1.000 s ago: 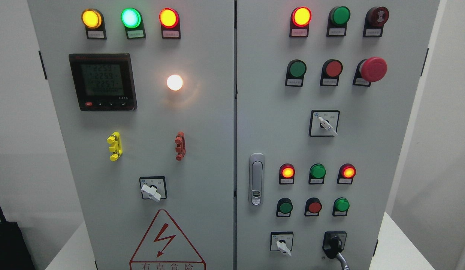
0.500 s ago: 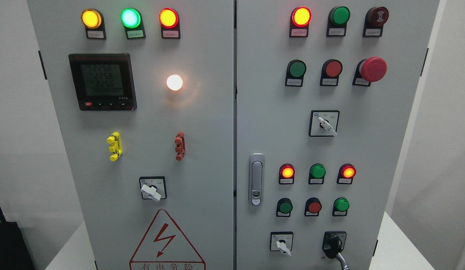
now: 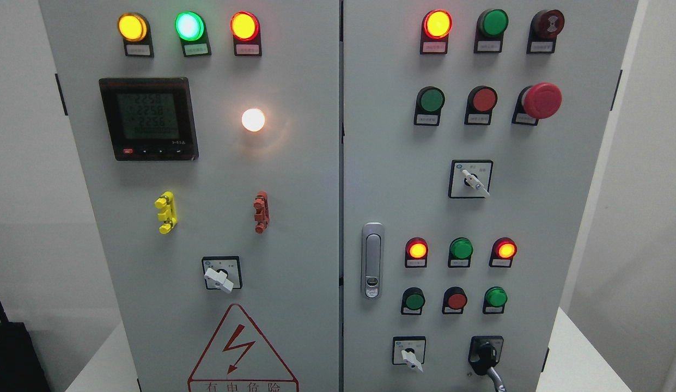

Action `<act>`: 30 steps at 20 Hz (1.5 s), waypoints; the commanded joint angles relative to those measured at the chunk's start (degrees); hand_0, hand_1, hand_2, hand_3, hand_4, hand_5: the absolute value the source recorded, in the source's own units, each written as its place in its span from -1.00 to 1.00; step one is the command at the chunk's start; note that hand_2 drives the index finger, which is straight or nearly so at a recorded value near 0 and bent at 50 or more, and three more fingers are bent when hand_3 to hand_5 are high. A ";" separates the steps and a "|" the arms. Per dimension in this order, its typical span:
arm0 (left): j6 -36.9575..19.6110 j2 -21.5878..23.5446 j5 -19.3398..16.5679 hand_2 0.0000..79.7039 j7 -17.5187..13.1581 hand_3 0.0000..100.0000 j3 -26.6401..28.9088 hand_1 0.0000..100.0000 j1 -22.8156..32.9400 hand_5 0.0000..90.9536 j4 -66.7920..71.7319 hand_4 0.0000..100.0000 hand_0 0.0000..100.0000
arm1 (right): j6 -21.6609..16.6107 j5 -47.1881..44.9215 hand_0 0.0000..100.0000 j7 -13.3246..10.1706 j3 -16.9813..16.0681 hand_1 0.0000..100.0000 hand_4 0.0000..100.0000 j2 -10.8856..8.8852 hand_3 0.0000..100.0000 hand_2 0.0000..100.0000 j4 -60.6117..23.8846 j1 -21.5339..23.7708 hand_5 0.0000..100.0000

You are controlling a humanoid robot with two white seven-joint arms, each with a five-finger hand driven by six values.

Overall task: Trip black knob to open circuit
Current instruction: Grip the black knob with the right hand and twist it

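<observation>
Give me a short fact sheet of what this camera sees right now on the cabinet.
cabinet: grey metal two-door control cabinet
target: black rotary knob, right door, bottom right
beside target: white-handled selector switch, to its left
nearby lamps: two lit red round lamps, unlit green one between
emergency stop: big red mushroom button, upper right
robot hands: none in view

Neither arm nor robot hand anywhere within the head view.

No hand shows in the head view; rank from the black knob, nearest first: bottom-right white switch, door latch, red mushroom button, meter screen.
1. White switch, just left of the black knob.
2. Door latch, up-left.
3. Red mushroom button, upper right.
4. Meter screen, far upper left.
</observation>
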 commanded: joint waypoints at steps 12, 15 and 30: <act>-0.08 -0.09 0.14 -1.00 0.01 -1.00 0.07 -0.22 -0.14 -1.00 -0.01 -1.00 -0.76 | -1.21 0.22 1.00 1.90 2.85 0.56 0.60 -0.04 0.80 -1.00 -4.50 -1.89 0.52; -0.08 -0.09 0.14 -1.00 0.01 -1.00 0.07 -0.22 -0.14 -1.00 -0.01 -1.00 -0.76 | -1.21 0.22 1.00 1.90 2.85 0.56 0.60 -0.04 0.80 -1.00 -4.50 -2.07 0.52; -0.08 -0.09 0.14 -1.00 0.01 -1.00 0.07 -0.22 -0.14 -1.00 -0.01 -1.00 -0.76 | -1.30 0.22 1.00 1.90 2.94 0.55 0.61 -0.04 0.79 -1.00 -4.85 -2.07 0.53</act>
